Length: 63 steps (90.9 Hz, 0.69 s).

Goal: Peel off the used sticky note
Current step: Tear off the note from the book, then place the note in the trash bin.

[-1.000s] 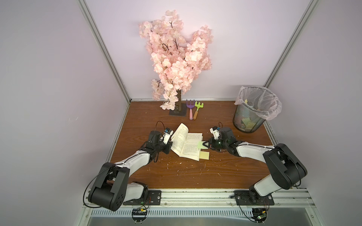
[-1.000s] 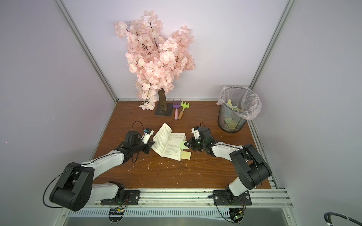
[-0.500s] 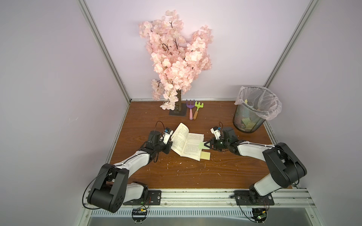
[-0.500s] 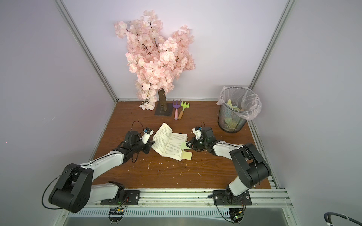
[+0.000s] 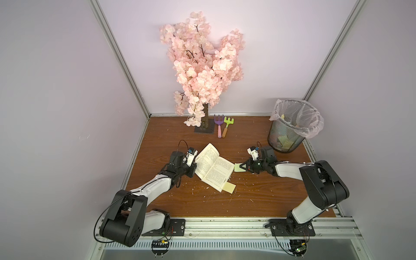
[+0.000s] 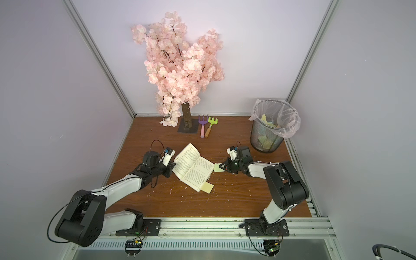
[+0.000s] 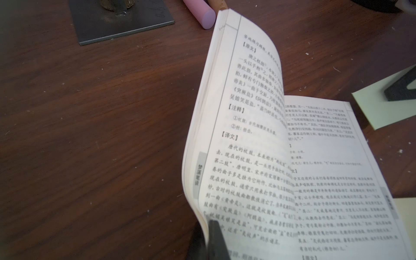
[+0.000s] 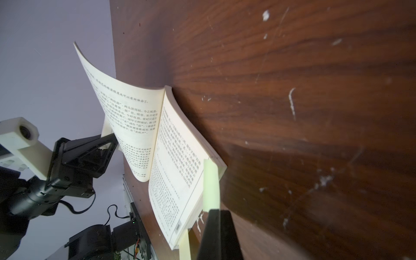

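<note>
- Sitting just beside the right edge of the book (image 5: pixel 213 167), the green sticky note (image 5: pixel 238 167) is seen in both top views.
- Whether the green sticky note (image 8: pixel 210 184) is stuck to the page or only lies against it cannot be told.
- One end of the green sticky note (image 6: pixel 217 167) is pinched by the right gripper (image 5: pixel 243 167), and its jaws are pressed tight on the paper.
- In the left wrist view, the green sticky note (image 7: pixel 378 105) is seen low over the table (image 5: pixel 202 202), with a dark finger (image 7: pixel 403 86) on top of it.
- The left pages of the book are lifted and bent upward.
- These pages are held at their outer edge by the left gripper (image 5: pixel 195 164), and its jaws are closed tight on them.
- The right half of the book is laid flat on the table.
- A yellow note (image 5: pixel 229 187) is seen poking out from under the near corner of the book.
- Small white crumbs are scattered over the table around the book.
- A bin (image 5: pixel 286 144) with a clear bag is placed at the far right, and paper notes are seen inside it.
- A pink tree (image 5: pixel 202 67) is stood at the back of the table.
- A purple rake (image 5: pixel 218 122) and a green rake (image 5: pixel 227 125) are laid side by side next to the tree.
</note>
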Each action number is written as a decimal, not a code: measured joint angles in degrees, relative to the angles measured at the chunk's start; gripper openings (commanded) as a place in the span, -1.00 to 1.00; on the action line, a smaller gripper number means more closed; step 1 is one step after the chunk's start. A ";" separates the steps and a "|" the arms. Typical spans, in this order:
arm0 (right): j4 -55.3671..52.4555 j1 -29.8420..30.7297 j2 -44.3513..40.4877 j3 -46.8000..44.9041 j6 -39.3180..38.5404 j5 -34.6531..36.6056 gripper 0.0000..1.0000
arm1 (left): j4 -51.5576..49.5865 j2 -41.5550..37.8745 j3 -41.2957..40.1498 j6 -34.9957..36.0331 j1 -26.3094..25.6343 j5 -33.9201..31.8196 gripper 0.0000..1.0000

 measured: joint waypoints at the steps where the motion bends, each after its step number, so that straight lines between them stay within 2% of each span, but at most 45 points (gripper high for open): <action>1: -0.11 -0.02 -0.20 0.00 -0.04 0.00 -1.00 | 0.00 0.00 0.00 0.00 0.00 0.02 -0.96; 15: -5.53 -0.11 -8.74 1.27 -1.73 0.39 -1.00 | -0.11 0.00 0.00 0.09 0.00 0.17 -0.96; 27: -12.48 -0.66 -18.10 10.03 -4.52 3.10 -1.00 | -0.11 0.00 0.00 0.13 0.00 0.17 -0.96; 48: -23.58 -3.72 -26.43 28.02 -8.90 17.40 -1.00 | -0.11 0.00 0.00 0.13 0.02 0.13 -0.96; 63: -28.94 -10.54 -27.02 35.80 -10.12 28.70 -1.00 | -0.11 -0.02 0.00 0.13 0.02 0.11 -0.96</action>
